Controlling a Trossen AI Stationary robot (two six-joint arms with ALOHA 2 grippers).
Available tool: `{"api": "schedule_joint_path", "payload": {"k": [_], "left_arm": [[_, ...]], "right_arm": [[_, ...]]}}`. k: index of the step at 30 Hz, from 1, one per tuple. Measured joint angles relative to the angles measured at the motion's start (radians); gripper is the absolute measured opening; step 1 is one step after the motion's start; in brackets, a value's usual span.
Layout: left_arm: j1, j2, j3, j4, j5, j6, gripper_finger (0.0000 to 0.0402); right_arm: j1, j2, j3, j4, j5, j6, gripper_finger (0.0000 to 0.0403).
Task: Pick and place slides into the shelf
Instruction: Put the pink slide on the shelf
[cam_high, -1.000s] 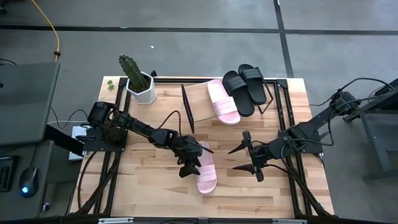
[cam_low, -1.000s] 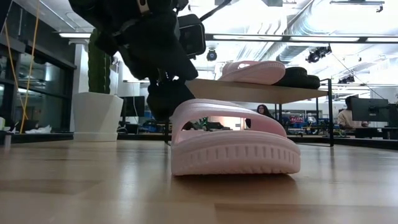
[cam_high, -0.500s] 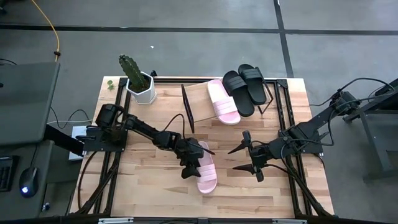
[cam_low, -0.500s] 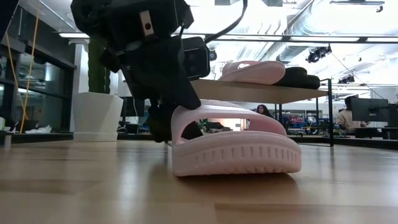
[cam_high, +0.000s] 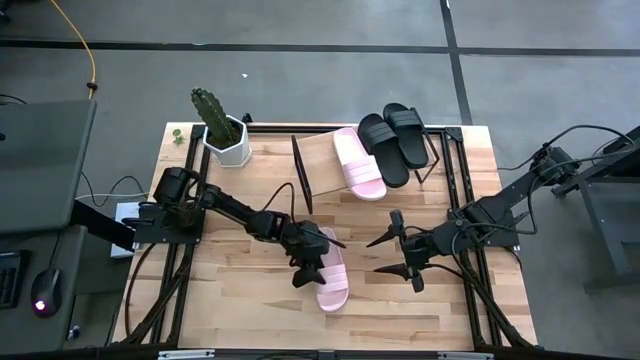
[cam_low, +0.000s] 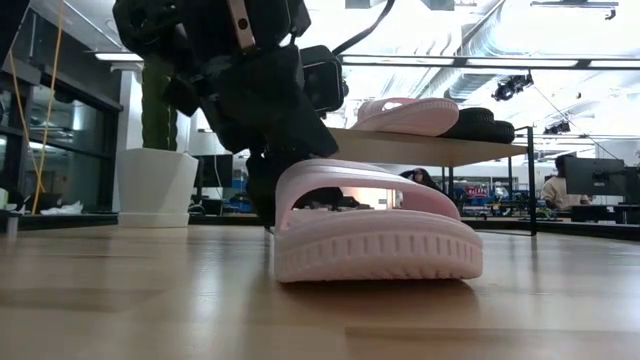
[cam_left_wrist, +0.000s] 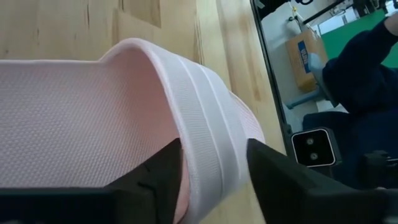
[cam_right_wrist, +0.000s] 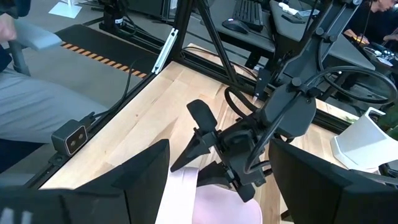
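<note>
With three slides already resting on the shelf (cam_high: 318, 150) at the far side of the counter (cam_high: 240, 300), the task looks about three-quarters done. Up there lie one pale pink slide (cam_high: 358, 162) and, just to its right, the two black slides (cam_high: 395, 140), side by side. The shelf's left part is bare, so there seems to be room for one more.

What is left is the second pink slide (cam_high: 331, 272), which lies flat on the counter near the middle, toward the near edge. The left gripper (cam_high: 308, 262) is down on it: in the left wrist view one finger (cam_left_wrist: 163, 168) sits inside the strap and the other outside, straddling the strap's edge with the ribbed band between them. They are still closing onto the strap, so how firm the pinch will be I cannot judge. In the low view the sole (cam_low: 378, 256) is flat on the wood, so the lift has not begun.

Over on the right, the right gripper (cam_high: 392, 254) waits above the counter with its fingers spread wide and nothing in them.

A potted cactus (cam_high: 222, 128) stands at the far left corner, clear of the shelf.
</note>
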Motion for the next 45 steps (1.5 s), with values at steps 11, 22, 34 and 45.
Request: {"api": "schedule_joint_path", "payload": {"k": [11, 22, 34, 45], "left_arm": [[0.001, 0.000, 0.000, 0.005, 0.000, 0.001, 0.0019], [0.001, 0.000, 0.000, 0.006, 0.000, 0.001, 0.0010], [0.001, 0.000, 0.018, 0.003, 0.029, -0.014, 0.0004], [0.000, 0.000, 0.157, -0.069, 0.068, 0.007, 0.0004]], "right_arm": [[0.000, 0.000, 0.000, 0.000, 0.009, 0.000, 0.0266], [0.000, 0.000, 0.000, 0.000, 0.038, 0.000, 0.0266], [0.000, 0.000, 0.000, -0.002, 0.090, -0.060, 0.0266], [0.000, 0.000, 0.000, -0.004, 0.121, -0.061, 0.0266]]}}
